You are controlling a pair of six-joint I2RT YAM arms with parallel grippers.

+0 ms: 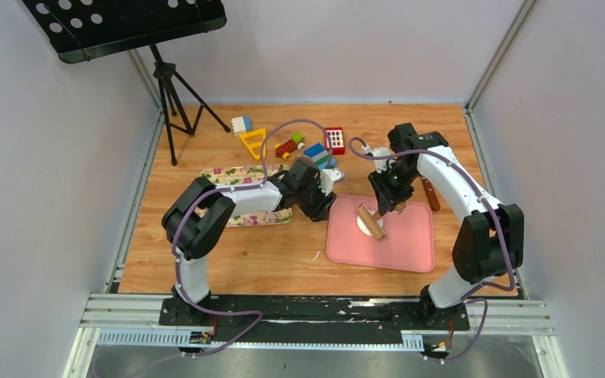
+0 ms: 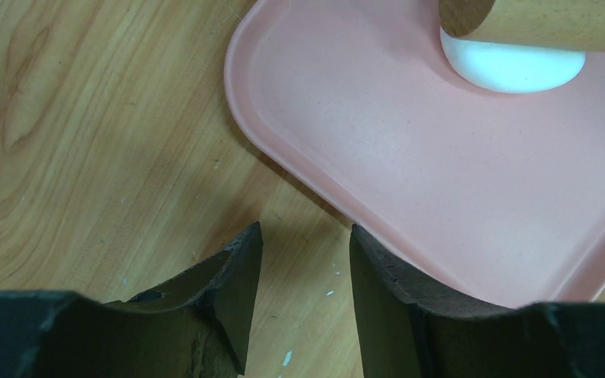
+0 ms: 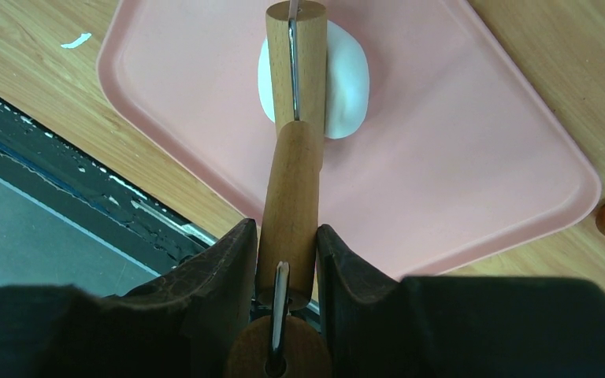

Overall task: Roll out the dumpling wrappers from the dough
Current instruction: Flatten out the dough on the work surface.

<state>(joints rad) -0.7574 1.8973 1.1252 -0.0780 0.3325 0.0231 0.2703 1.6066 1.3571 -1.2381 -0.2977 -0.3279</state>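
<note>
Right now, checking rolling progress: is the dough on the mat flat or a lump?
A lump, barely pressed: the dough bulges as a thick rounded mound under the roller on the pink mat.

A pink tray [image 1: 410, 246] lies on the wooden worktop [image 1: 228, 260], right of centre and nearer the right edge. A brown wooden handle [image 1: 430, 194] lies just beside its far right corner. Toy blocks [image 1: 291, 144] sit near the middle of the far edge, among them a yellow triangle [image 1: 253, 142] and a red window piece [image 1: 335, 140]. A floral-patterned strip [image 1: 232, 172] lies left of centre. In the far left corner a black perforated music stand [image 1: 118, 24] rises on a tripod [image 1: 169, 98]
</note>
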